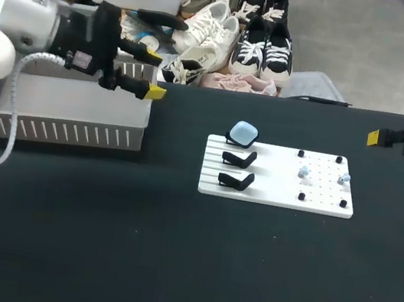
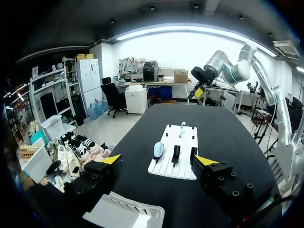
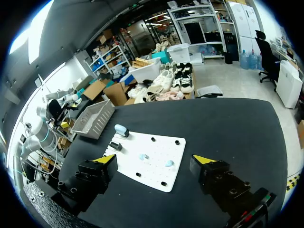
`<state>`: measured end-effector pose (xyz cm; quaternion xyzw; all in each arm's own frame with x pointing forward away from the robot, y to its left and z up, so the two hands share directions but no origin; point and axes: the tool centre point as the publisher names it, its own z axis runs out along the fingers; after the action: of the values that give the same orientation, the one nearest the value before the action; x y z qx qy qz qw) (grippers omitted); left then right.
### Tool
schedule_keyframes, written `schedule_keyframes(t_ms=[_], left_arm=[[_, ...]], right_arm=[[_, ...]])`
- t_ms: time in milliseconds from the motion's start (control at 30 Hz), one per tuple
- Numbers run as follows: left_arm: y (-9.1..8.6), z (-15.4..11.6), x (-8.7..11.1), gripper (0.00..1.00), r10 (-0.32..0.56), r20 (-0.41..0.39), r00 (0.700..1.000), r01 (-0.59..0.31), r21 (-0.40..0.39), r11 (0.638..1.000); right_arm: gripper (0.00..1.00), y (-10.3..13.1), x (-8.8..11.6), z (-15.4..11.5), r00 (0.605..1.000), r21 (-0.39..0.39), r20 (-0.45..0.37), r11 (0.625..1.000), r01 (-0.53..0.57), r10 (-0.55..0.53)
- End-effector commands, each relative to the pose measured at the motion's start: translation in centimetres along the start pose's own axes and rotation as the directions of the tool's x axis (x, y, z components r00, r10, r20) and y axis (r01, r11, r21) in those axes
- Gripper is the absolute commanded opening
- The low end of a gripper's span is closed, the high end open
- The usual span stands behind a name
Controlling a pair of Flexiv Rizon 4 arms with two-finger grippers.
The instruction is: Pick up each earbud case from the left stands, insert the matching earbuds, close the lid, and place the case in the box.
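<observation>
A pale blue earbud case rests on the rearmost of three black stands along the left of a white board. The other two stands hold nothing. Two pale blue earbuds lie on the board's pegged right half. My left gripper is open above the white box's right end, well short of the board. At the table's far right my right gripper is open, empty, facing the board.
The black table surrounds the board on all sides. Several small black pegs stand on the board's right half around the earbuds. The box sits at the table's back left corner.
</observation>
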<state>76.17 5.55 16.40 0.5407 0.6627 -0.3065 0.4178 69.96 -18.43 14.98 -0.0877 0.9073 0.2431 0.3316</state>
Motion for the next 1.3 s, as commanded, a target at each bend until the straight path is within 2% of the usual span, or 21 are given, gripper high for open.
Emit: schedule_keyframes(t_ms=[33, 400, 767, 1100, 1300], left_arm=[[0.9, 2.9, 0.0, 1.0, 0.021, -0.003, 1.0, -0.021, 0.107, 0.994], [0.9, 8.2, -0.3, 1.0, 0.085, -0.004, 0.996, -0.083, 0.21, 0.974], [1.5, 12.2, 1.7, 1.0, 0.042, -0.005, 0.999, -0.04, 0.246, 0.968], [2.3, 14.5, 2.7, 1.0, 0.021, -0.007, 1.0, -0.019, 0.279, 0.96], [1.8, 15.3, 2.5, 1.0, 0.034, 0.005, 0.999, -0.035, 0.289, 0.957]], right_arm=[[1.0, -0.1, 0.0, 0.0, 1.0, -0.004, -0.002, 1.0, 0.001, -0.001], [1.0, -0.1, 0.0, 0.0, 1.0, -0.004, -0.002, 1.0, 0.001, -0.001], [1.0, -0.1, 0.0, 0.0, 1.0, -0.004, -0.002, 1.0, 0.001, -0.001], [1.0, -0.1, 0.0, 0.0, 1.0, -0.004, -0.002, 1.0, 0.001, -0.001], [1.0, -0.1, 0.0, 0.0, 1.0, -0.004, -0.002, 1.0, 0.001, -0.001]])
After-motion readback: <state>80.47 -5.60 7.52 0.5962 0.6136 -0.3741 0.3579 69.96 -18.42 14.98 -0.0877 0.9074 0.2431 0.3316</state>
